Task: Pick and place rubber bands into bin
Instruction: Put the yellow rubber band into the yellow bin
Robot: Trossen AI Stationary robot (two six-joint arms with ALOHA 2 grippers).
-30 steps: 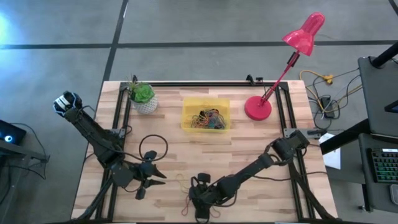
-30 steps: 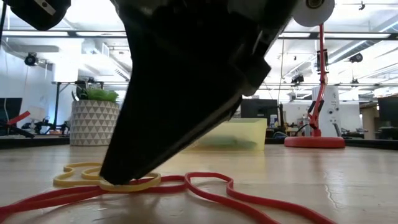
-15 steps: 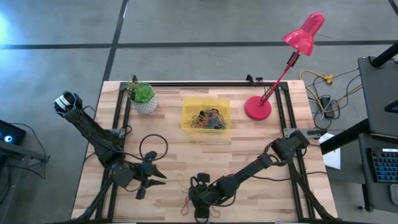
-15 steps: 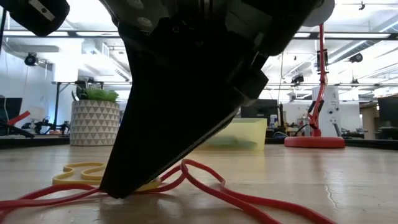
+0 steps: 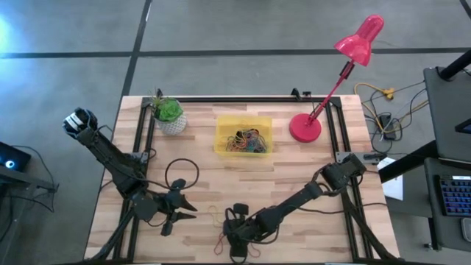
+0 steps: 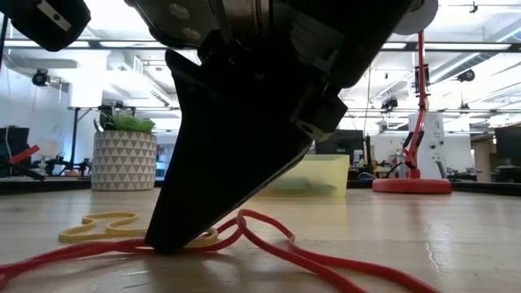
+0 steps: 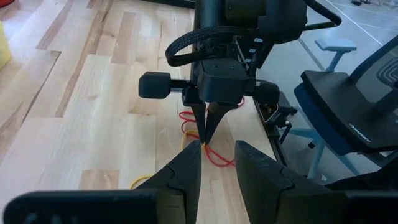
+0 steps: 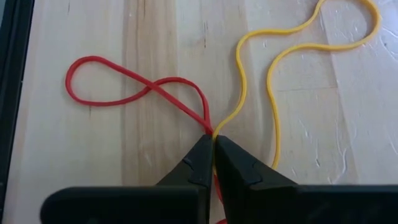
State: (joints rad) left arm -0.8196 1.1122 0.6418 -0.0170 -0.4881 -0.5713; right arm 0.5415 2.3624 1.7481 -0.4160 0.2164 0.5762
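Observation:
A red rubber band and a yellow rubber band lie on the wooden table near its front edge. My right gripper stands over them, shut where the two bands meet; it also shows in the high view. The yellow bin sits at the table's far middle with several coloured bands inside. My left gripper hovers open to the left of the right gripper, pointing at it, with nothing between its fingers. My right gripper pinches one strand of the red band and one strand of the yellow band together at its fingertips. The fingers come slanting down from above, tips at the tabletop. Both bands lie slack on the table beyond the tips.
A white plant pot stands at the far left. A red desk lamp has its base at the far right. A thin black cable loop lies left of centre. A black frame rail runs along the table's far edge.
My right gripper has shut, staying in place, and has caught the red and yellow bands between its tips. The red band's near strands have been drawn together and bulge up beside the fingers; the yellow band has shifted slightly on the table.

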